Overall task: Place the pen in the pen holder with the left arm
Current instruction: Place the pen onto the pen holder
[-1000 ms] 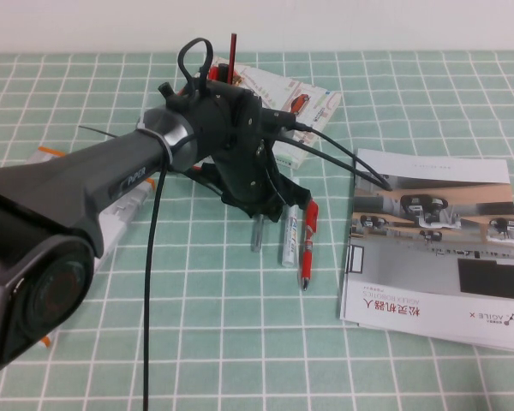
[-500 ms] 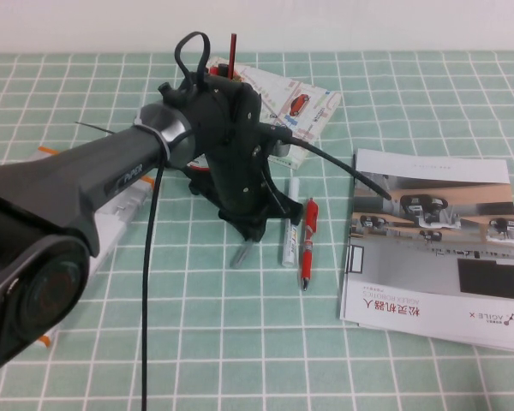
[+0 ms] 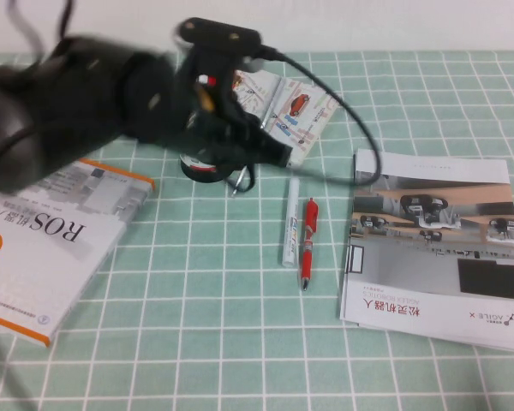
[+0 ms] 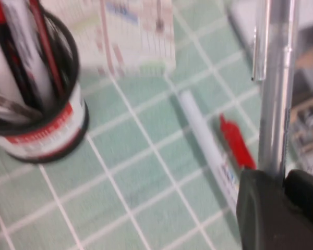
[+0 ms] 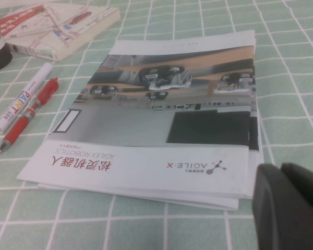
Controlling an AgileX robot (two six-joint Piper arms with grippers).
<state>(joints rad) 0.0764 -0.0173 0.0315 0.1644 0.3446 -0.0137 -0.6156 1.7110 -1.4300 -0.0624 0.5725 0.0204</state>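
Note:
My left gripper (image 3: 250,157) is shut on the slim grey-silver pen (image 4: 275,88) and holds it off the table, just right of the pen holder. The pen's lower end (image 3: 237,181) hangs below the blurred left arm. The pen holder (image 4: 39,112), a black cup with a red-and-white band, holds several pens. In the high view it is mostly hidden behind the arm (image 3: 195,169). In the left wrist view my left gripper (image 4: 281,182) pinches the pen between its fingers. My right gripper (image 5: 288,205) is shut and empty, low over the table beside the brochure.
A white marker (image 3: 289,223) and a red pen (image 3: 308,242) lie side by side mid-table. A brochure (image 3: 437,248) lies on the right, a ROS book (image 3: 43,240) on the left, and a flat printed box (image 3: 287,107) behind the holder.
The left arm has lifted the pen off the table and swung up and back to the left, toward the pen holder. The ROS book is now uncovered.

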